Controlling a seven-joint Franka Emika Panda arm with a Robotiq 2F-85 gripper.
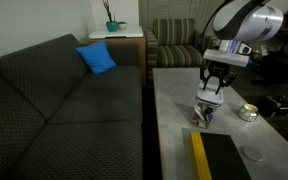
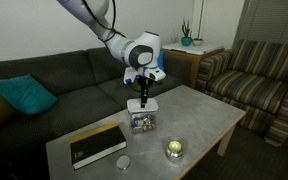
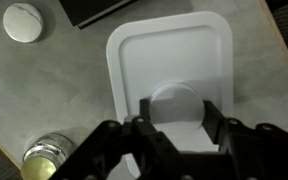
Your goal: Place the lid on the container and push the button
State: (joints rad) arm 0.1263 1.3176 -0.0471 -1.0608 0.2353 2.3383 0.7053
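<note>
The white rounded-oblong lid point(image 3: 174, 55) fills the wrist view, with a round raised button point(image 3: 174, 100) at its middle. It lies flat on top of the clear container point(image 1: 205, 115), which stands on the table and shows dark bits inside in both exterior views point(image 2: 142, 124). My gripper point(image 3: 176, 125) points straight down onto the lid. Its two fingers sit tight against the button's two sides, so it looks shut on the lid there. It also shows in the exterior views point(image 1: 213, 88) point(image 2: 141, 97).
A small round yellowish tin point(image 3: 46, 155) stands near the container point(image 2: 173, 150). A small white disc point(image 3: 24, 22) and a dark book with a yellow edge point(image 2: 96, 145) lie on the grey table point(image 2: 199, 115). A dark sofa point(image 1: 74, 100) runs alongside the table.
</note>
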